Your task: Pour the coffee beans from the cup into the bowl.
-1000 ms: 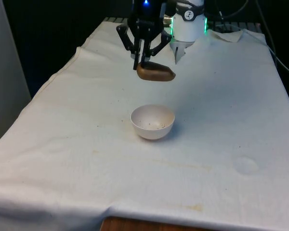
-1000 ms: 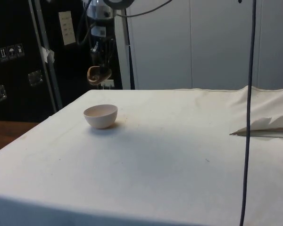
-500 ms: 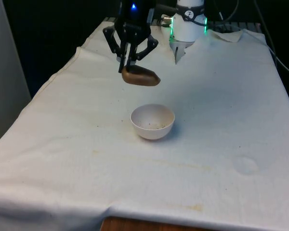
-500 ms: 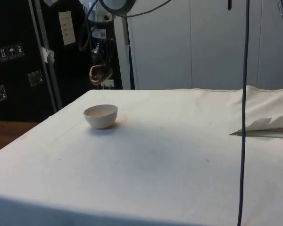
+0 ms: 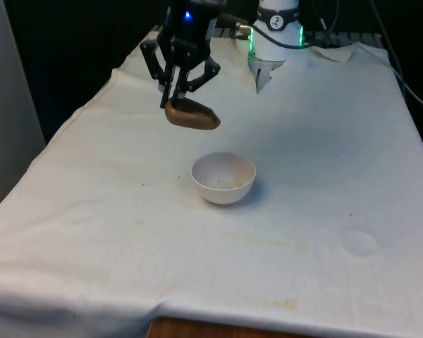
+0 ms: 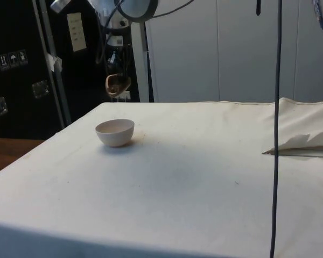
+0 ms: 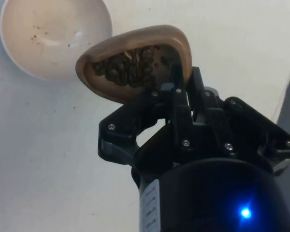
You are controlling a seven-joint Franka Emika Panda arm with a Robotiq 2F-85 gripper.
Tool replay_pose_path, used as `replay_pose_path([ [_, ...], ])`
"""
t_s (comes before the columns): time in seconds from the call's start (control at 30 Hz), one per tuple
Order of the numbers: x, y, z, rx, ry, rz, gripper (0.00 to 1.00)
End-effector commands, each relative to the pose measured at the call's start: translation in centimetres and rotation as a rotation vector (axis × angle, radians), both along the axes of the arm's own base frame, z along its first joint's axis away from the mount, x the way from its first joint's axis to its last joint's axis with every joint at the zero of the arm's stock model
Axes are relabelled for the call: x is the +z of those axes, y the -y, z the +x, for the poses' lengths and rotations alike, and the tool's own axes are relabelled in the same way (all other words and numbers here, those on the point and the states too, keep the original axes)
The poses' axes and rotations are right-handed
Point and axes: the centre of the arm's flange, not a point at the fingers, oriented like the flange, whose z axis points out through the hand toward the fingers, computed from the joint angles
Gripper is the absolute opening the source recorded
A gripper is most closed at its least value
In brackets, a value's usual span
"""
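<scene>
White cloth (image 5: 324, 176), brown cup (image 5: 191, 115) of beans (image 7: 128, 67), gripper-held (image 5: 175, 97)

One cup (image 5: 191, 115) — one bowl (image 5: 223, 178) — beans uncountable

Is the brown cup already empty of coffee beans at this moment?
No. The wrist view shows the cup, held in the claw, with a pile of dark coffee beans inside, while the bowl holds a few specks.

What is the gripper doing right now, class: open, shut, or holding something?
Gripper: shut on the rim of the brown cup, coffee beans inside.
</scene>
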Motion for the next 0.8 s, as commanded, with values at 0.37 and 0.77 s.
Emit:
replay_pose_path([
  [0.37, 0.1, -0.1, 0.1, 0.013, 0.0, -0.092, 0.0],
  [0.77, -0.4, -1.5, 0.2, 0.02, 0.014, -0.171, 0.0],
])
